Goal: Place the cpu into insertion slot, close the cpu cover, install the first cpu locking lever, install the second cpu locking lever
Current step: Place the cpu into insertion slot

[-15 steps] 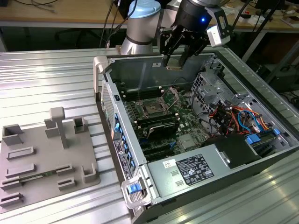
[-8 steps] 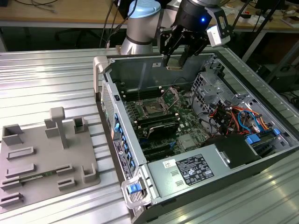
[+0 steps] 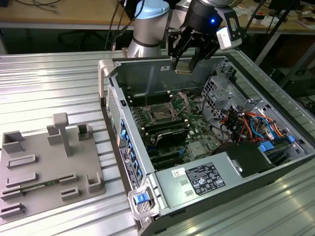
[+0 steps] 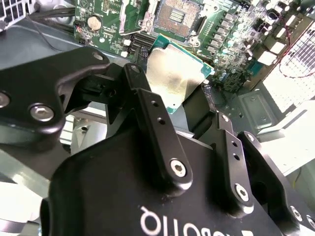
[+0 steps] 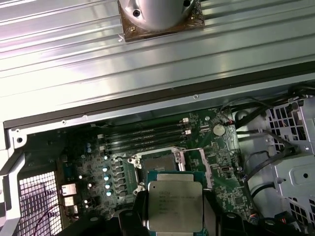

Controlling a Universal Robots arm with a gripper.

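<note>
My gripper (image 3: 186, 61) hangs above the open computer case, shut on the cpu (image 3: 184, 66), a small flat square chip. In the first wrist view the cpu's (image 5: 174, 206) silver-grey top face shows between the dark fingers (image 5: 138, 209). In the second wrist view its pale top face shows. The insertion slot (image 3: 160, 114) lies open and bare on the green board, below the gripper and toward the exterior view's left. It also shows in both wrist views (image 5: 156, 162) (image 4: 178, 17). The cpu cover (image 3: 179, 100) stands raised at the slot's edge.
Long black memory slots (image 5: 142, 135) run beside the socket. A white-labelled power supply (image 3: 204, 179) and a drive cage with coloured cables (image 3: 246, 123) fill the case's right side. A grey fixture plate (image 3: 49, 167) lies on the ribbed table at the left.
</note>
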